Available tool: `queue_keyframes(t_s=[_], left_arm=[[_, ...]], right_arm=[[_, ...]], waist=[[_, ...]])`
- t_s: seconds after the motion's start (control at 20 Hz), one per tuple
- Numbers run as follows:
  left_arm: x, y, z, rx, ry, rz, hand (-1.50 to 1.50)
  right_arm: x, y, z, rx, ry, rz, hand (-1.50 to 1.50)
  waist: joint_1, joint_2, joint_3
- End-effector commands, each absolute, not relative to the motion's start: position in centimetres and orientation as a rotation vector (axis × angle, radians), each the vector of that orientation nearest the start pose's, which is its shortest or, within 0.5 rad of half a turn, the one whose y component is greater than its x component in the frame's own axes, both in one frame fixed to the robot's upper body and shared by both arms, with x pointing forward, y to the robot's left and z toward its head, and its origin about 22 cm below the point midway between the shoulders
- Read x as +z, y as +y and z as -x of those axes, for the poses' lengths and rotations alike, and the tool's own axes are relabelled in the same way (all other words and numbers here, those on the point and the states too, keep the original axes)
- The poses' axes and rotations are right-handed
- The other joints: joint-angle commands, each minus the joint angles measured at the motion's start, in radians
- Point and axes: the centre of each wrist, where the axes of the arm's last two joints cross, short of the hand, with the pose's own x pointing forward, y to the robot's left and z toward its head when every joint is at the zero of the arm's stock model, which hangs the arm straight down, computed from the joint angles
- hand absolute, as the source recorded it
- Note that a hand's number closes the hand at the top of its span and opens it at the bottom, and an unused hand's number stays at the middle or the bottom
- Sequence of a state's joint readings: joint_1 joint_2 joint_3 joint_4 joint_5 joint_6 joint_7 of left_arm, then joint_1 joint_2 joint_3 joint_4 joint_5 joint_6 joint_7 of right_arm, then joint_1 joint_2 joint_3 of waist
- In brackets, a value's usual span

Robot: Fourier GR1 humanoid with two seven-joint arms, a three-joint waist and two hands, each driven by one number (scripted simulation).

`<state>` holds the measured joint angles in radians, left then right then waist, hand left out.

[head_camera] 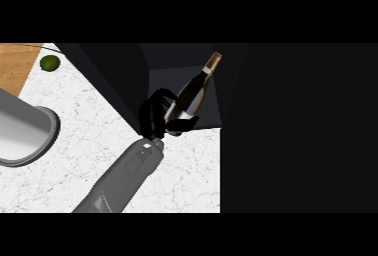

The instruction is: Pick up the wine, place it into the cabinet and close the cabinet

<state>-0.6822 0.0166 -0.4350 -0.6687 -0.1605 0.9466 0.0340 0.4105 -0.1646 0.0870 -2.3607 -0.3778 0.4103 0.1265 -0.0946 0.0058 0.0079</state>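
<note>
Though only one arm shows, rising from the lower edge at the view's left, its work is plain enough: the left hand (pixel 156 116) is curled round the lower body of the wine (pixel 193 92), fingers wrapped on the near side and hiding part of the glass; the right hand is not in view. The wine lies tilted, base toward the hand and neck pointing up and to the right, within the dark open mouth of the cabinet (pixel 118 75); whether its base touches the cabinet floor cannot be told, since all is black there. To the left the counter (pixel 74 110) carries a grey pot (pixel 22 135), a green fruit (pixel 49 63) and a wooden board (pixel 16 67), all well apart from the hand.

By my judgement the placing step is under way, and the closing has not begun. A full glass bottle should be heavy for its width, stiff, smooth and so apt to slip; it would break if knocked on the cabinet wall or let fall on its side. The body near the base, where the hand has it, seems the right hold, for the weight sits low there; the thin neck would swing. It wants standing upright before the fingers open; a tilted release could roll it.
</note>
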Motion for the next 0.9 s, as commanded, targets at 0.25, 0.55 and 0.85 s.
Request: queue_keyframes(t_s=[0.25, 0.55, 0.85], left_arm=[[2.2, 7.2, -40.1, -0.302, -1.587, -0.736, 1.5], [2.8, 7.5, -41.4, -0.337, -1.511, -0.838, 1.5], [1.7, 8.5, -41.5, -0.343, -1.462, -0.942, 1.5]], right_arm=[[13.4, -25.8, -11.4, 0.291, -1.874, -0.528, -1.5], [13.6, -25.2, -11.4, 0.311, -1.878, -0.549, -1.5], [12.6, -25.9, -11.5, 0.303, -1.864, -0.533, -1.5]], waist=[[-0.025, 0.018, -0.01], [-0.039, 0.024, -0.01], [-0.042, 0.026, -0.009]])
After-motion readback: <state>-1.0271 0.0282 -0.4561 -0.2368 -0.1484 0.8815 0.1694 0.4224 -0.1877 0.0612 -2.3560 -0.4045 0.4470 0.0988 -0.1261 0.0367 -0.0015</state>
